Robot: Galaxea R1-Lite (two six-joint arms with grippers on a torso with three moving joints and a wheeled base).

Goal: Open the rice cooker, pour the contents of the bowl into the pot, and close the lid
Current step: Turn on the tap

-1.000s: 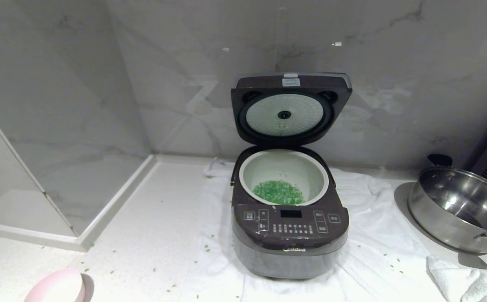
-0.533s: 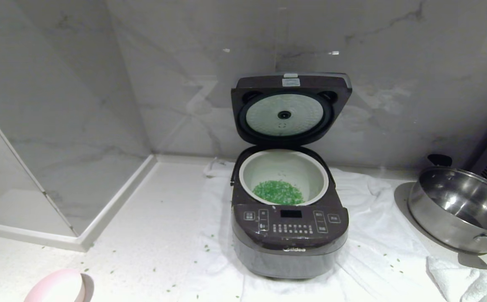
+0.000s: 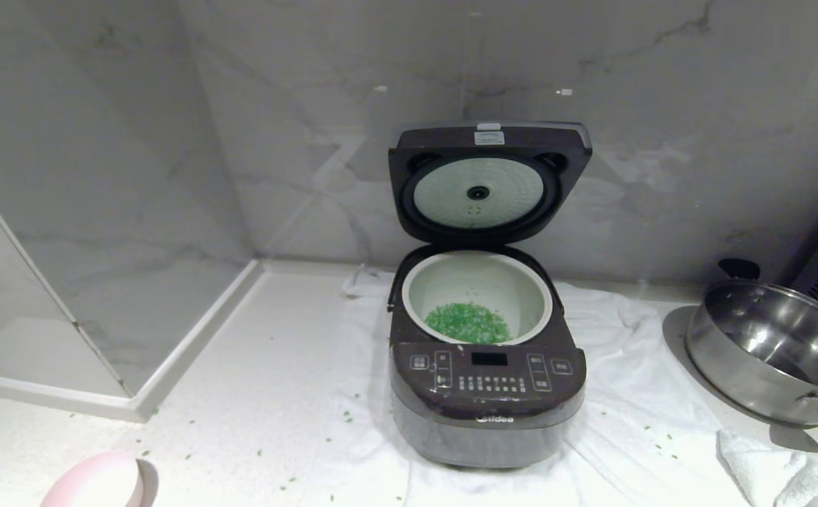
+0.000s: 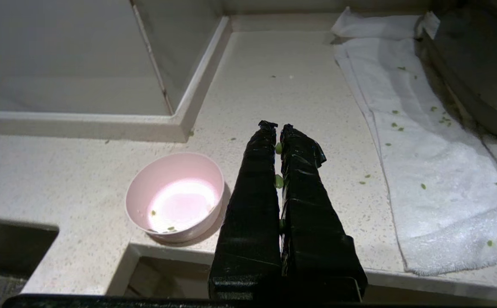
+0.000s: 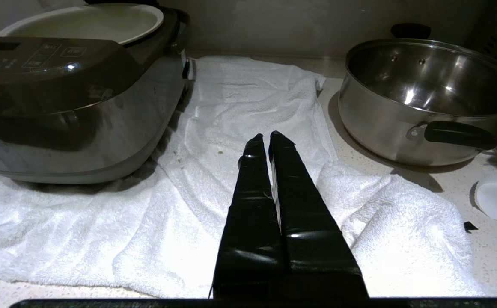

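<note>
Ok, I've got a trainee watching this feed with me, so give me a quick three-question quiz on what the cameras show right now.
1. True or false: the lid of the cooker is shut.
2. Where do most of the green bits lie? A) in the bowl B) in the pot C) in the steel pan
3. Fill in: the bowl stands on the counter, to the ____ of the cooker in the head view.

Key:
1. False. It stands open, propped upright.
2. B. The bowl holds only a few leftovers; some bits are scattered on the towel and counter.
3. Left.
</note>
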